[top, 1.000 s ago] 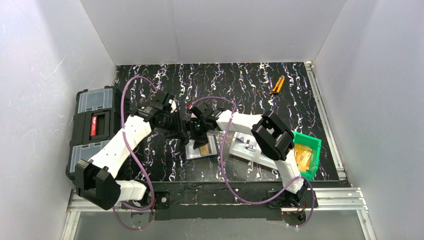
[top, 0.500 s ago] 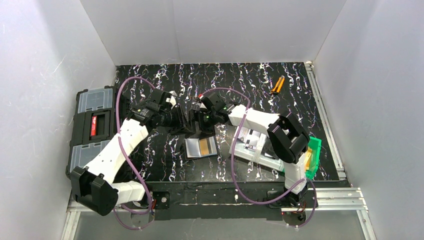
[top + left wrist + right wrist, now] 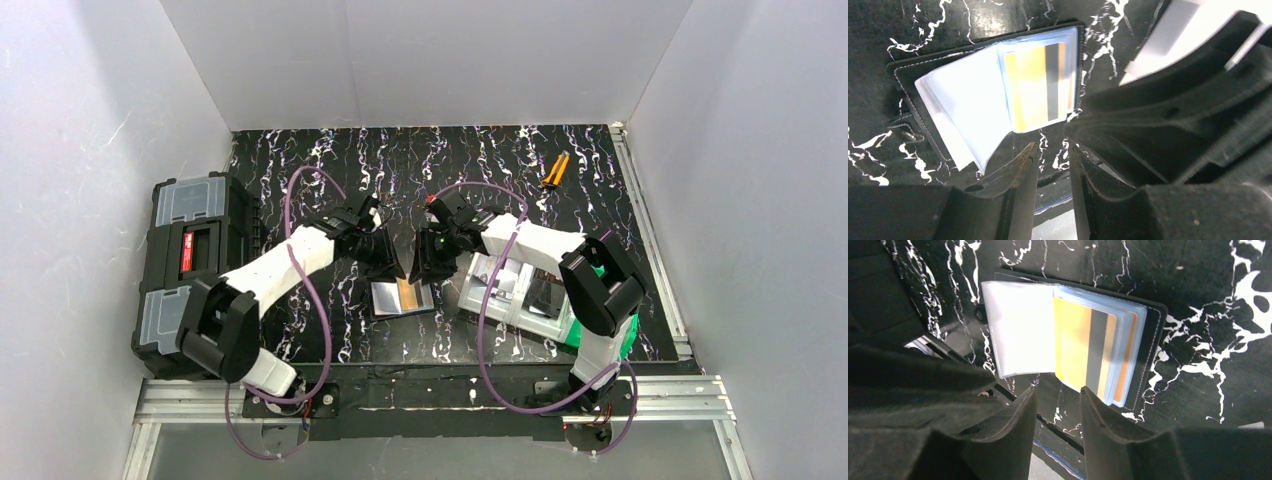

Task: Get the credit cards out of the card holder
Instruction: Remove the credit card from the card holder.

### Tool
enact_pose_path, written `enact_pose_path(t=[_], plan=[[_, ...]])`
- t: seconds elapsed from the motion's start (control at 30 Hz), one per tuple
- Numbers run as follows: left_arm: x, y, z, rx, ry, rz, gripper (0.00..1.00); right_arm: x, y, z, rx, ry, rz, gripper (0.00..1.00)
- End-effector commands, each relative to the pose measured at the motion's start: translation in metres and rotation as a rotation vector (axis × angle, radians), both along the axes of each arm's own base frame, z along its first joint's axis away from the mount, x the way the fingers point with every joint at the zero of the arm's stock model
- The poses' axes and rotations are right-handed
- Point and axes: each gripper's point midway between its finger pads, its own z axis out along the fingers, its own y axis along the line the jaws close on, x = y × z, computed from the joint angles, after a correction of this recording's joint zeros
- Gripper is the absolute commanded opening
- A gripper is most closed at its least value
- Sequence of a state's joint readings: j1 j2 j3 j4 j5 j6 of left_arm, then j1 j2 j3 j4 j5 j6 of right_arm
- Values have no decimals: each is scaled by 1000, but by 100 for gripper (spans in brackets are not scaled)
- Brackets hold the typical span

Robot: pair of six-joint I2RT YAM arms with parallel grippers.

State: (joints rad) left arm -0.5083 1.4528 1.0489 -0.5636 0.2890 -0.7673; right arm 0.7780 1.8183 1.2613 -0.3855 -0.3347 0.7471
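Open card holder [image 3: 402,297] lies flat on worktop [image 3: 560,160], with the orange credit card [image 3: 1083,347] sleeved in the half nearer the right arm. The card's long axis points straight at right jaws [image 3: 1058,392], which are parted and empty, just off the holder's far edge. Left jaws [image 3: 1053,150] sit beside them off the other half, with a narrow gap, gripping nothing.

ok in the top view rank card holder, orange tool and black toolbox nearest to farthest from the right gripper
1. card holder, lying open just beside the right gripper
2. orange tool, at the far right
3. black toolbox, at the left edge
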Motion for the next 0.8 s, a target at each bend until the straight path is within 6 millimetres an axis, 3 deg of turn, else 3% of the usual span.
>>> enact_pose_path(t=[0.0, 0.2, 0.77], plan=[[2, -4, -21, 3, 19, 9, 28, -7, -10, -2, -42, -12, 26, 42], [-7, -5, -52, -5, 65, 0, 27, -12, -6, -17, -79, 1, 57, 32], [-11, -3, -87, 7, 95, -19, 25, -12, -14, -43, -194, -7, 68, 26]])
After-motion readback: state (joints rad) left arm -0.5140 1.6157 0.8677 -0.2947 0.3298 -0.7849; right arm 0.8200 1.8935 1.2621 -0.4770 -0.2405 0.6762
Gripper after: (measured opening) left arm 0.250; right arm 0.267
